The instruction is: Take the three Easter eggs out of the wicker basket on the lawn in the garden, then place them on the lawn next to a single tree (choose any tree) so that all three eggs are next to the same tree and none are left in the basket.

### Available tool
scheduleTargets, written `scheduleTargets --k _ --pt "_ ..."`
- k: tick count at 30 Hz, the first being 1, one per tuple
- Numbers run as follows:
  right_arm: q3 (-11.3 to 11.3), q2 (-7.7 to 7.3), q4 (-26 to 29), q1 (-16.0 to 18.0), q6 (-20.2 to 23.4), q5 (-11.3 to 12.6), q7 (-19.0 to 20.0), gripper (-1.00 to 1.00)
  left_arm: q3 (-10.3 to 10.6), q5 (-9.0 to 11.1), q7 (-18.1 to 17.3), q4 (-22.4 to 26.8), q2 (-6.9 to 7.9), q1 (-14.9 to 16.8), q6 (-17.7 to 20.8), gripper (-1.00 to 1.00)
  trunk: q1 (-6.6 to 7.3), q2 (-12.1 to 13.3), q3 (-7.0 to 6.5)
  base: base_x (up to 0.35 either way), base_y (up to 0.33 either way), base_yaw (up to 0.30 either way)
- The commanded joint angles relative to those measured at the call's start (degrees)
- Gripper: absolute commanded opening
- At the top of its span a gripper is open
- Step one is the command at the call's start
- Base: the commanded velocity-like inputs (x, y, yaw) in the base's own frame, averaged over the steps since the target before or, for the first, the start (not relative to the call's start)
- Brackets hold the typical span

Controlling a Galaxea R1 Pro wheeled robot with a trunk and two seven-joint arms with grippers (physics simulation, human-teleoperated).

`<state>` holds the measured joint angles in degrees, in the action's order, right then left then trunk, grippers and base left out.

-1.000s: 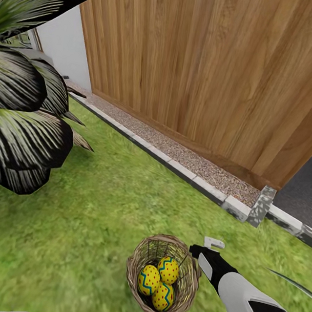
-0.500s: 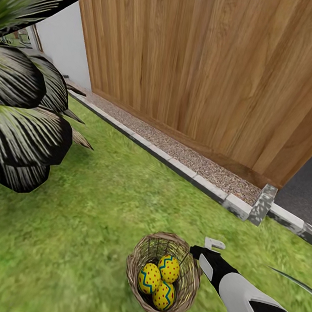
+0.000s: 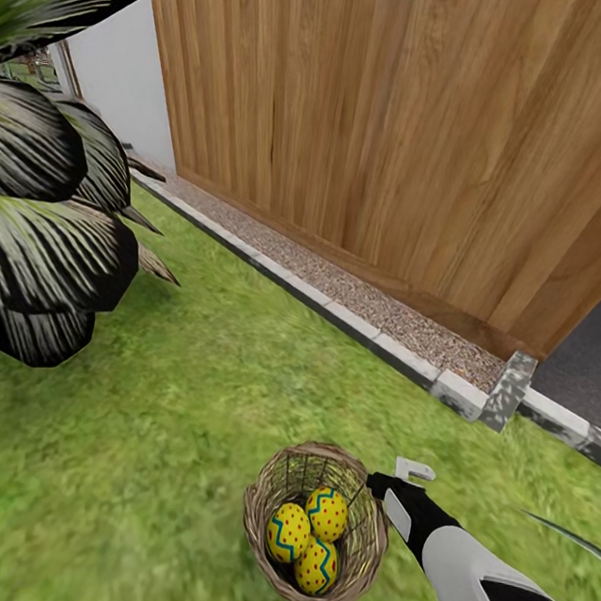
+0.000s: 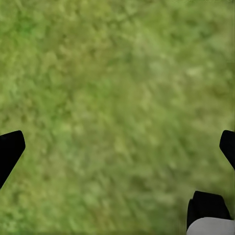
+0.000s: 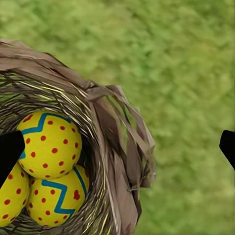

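Note:
The wicker basket (image 3: 265,514) stands on the lawn (image 3: 162,415) near the bottom of the head view. Three Easter eggs lie in it, touching: one (image 3: 289,532) on the left, one (image 3: 326,515) behind, one (image 3: 316,566) in front. My right arm (image 3: 456,558) reaches in from the lower right and ends just right of the basket rim. In the right wrist view my right gripper (image 5: 117,149) is open above the basket's rim (image 5: 117,147), with the eggs (image 5: 49,144) to one side. My left gripper (image 4: 117,147) is open over bare grass. The tree is out of view.
A dark bush with big striped leaves (image 3: 34,237) overhangs the lawn at the left. Behind the lawn run a stone kerb (image 3: 397,356), a gravel strip (image 3: 358,299) and a tall wooden fence (image 3: 398,133). Grey paving (image 3: 595,368) lies at the right.
The whole head picture has shifted slightly, so the camera has moved a little. The basket and the eggs have shifted slightly up in the picture relative to my right arm.

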<state>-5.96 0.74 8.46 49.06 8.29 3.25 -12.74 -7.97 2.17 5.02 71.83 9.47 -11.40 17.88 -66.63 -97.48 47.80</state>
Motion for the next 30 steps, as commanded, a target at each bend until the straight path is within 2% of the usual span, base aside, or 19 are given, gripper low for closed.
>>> scheduleTargets --k 1,4,7,12,13,15,18,30 --pt "-0.2 0.04 0.1 0.0 0.2 0.3 -0.2 1.00 0.1 0.3 0.2 0.4 0.08 0.0 0.3 1.00 -0.23 -0.4 0.22 0.000 0.000 0.000" --pt "-0.2 0.05 0.1 0.0 0.3 0.3 -0.2 1.00 0.1 0.5 0.1 1.5 0.20 0.0 0.8 1.00 -0.88 -1.6 0.76 0.000 0.000 0.000" --pt "-0.2 0.05 0.1 0.0 0.3 0.3 -0.2 1.00 0.0 0.5 0.0 4.8 0.25 0.0 2.3 1.00 -1.54 -2.8 1.30 0.000 0.000 0.000" --pt "-0.1 0.10 0.1 0.0 0.4 0.3 -0.2 1.00 -0.4 0.5 0.0 12.7 0.38 -0.1 9.4 1.00 -2.64 -4.8 2.20 0.000 0.000 0.000" --pt "0.0 0.13 0.1 0.0 0.5 0.3 -0.2 1.00 -0.6 0.4 0.1 15.1 0.41 -0.1 11.9 1.00 -2.86 -5.3 2.38 0.000 0.000 0.000" --pt "0.1 0.18 0.1 0.0 0.5 0.3 -0.2 1.00 -0.7 0.3 0.1 17.4 0.48 0.1 15.3 1.00 -3.30 -6.1 2.73 0.000 0.000 0.000" --pt "0.2 0.21 0.1 0.0 0.6 0.3 -0.2 1.00 -0.8 0.2 0.1 18.8 0.57 0.7 18.2 1.00 -3.96 -7.3 3.27 0.000 0.000 0.000" --pt "0.5 0.39 0.4 0.0 0.5 0.0 -0.2 1.00 -1.0 0.2 0.1 19.6 -0.06 1.0 19.3 1.00 -6.60 -12.1 5.43 0.000 0.000 0.000"
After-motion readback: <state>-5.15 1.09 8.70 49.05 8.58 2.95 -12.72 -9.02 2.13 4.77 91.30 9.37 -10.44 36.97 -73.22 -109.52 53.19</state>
